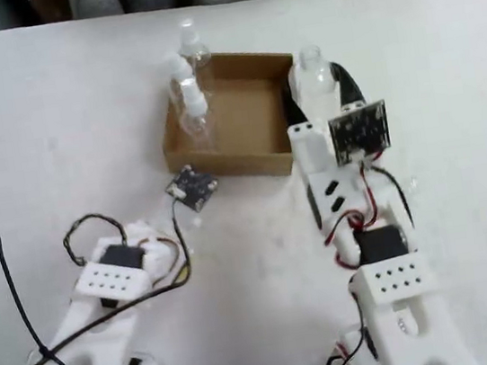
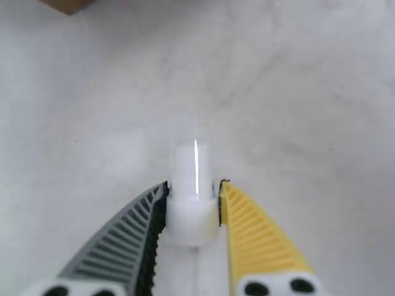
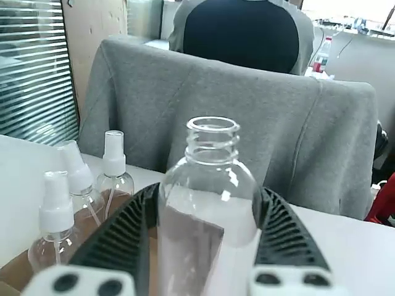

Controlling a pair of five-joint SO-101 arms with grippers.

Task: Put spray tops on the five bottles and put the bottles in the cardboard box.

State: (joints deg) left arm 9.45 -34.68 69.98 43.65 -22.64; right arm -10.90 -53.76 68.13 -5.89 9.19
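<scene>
My right gripper [image 3: 210, 200] is shut on a clear bottle [image 3: 210, 185] whose neck is open, with no spray top. In the high view this bottle [image 1: 311, 73] stands upright in that gripper [image 1: 317, 92] just off the right wall of the cardboard box [image 1: 249, 159]. Three bottles with white spray tops [image 1: 194, 108] stand along the box's left side; the nearest of them [image 3: 57, 231] also appears in the right wrist view. My left gripper [image 2: 192, 185] holds a white spray top [image 2: 192, 213] between its grey and yellow fingers, low over the white table.
The left arm [image 1: 112, 278] sits at the front left, with a black cable looping beside it. A grey-draped chair [image 3: 247, 92] stands behind the table's far edge. The white tabletop [image 1: 54, 127] is bare left of the box.
</scene>
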